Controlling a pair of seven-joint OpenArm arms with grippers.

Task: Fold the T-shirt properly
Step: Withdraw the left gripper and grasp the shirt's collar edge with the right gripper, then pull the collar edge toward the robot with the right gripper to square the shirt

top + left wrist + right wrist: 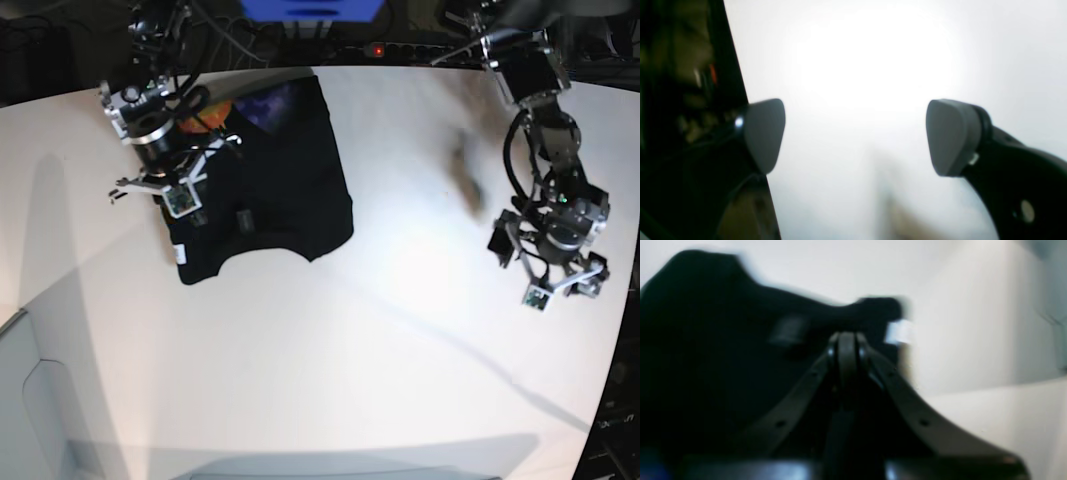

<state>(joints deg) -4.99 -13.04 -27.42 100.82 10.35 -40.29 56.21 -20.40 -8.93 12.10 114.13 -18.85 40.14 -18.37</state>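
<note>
The right pincer stands at the left of the base view, over the near-left part of the T-shirt. In its wrist view the two jaws are pressed together with no gap between them, and black cloth lies all around and behind the tips. Whether a fold of this cloth is pinched between them, the blurred picture does not let me say. A small white tag shows just beside the tips, on the right of them.

The T-shirt lies flat on the far-left part of the white bench, with its long axis going from the far edge toward the near side. A bit of the orange and purple print shows at the far end, close to the arm.

At the right of the base view, the left pincer is well apart from the shirt. Its grey pads are spread wide and they hold nothing; only bare bench is under them.

The right arm is clearly the nearer one, so I judge that the next pull on the cloth belongs to it, while the left arm must first travel across the bench.
</note>
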